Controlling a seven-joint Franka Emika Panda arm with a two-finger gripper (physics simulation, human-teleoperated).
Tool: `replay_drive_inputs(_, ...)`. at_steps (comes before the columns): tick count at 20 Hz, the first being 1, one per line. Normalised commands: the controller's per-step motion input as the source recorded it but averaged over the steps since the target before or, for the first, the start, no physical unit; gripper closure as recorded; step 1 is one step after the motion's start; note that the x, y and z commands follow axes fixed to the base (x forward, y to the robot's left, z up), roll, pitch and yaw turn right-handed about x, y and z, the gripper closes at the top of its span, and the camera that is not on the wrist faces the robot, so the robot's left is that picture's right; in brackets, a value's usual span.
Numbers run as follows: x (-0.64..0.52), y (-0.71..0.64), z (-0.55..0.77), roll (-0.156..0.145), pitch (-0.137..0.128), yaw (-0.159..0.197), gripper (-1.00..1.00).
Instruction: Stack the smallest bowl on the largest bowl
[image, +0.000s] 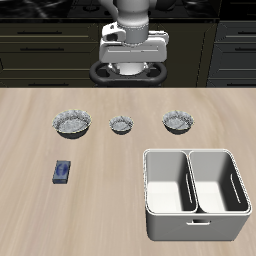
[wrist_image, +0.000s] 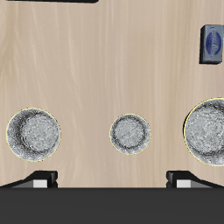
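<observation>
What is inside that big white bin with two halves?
Nothing that shows: both compartments of the white bin look empty. Its near wall hides a strip of each floor. The three bowls sit outside it, farther back.

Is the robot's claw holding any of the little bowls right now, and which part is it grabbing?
Nothing is held. The gripper hangs open at the table's back, and all three grey-white speckled bowls, including the smallest bowl and largest bowl, sit untouched on the table.

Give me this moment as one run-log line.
phase: pre-grasp | claw: raised behind bowl row, holding nothing | smallest bowl: on table, mid-row | largest bowl: on table, unstacked
</observation>
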Motion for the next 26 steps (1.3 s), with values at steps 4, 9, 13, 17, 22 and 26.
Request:
replay_drive_inputs(4, 0.04, -0.1, -0.28, 0.017, 0.017, 0.002, -1.0)
replay_drive_inputs(9, 0.03, -0.07, -0.28, 0.008, 0.012, 0.0, -1.0)
replay_drive_inputs(13, -0.02, -0.01, -0.21, 0.01, 0.006, -0.007, -1.0)
replay_drive_inputs(17, -0.02, -0.03, -0.35, 0.006, 0.018, -0.011, -1.0)
replay_drive_inputs(22, -0.1, 0.02, -0.27, -0.003, -0.002, 0.005, -1.0)
replay_drive_inputs(26, -0.11, -0.02, -0.2, -0.006, -0.013, -0.022, -1.0)
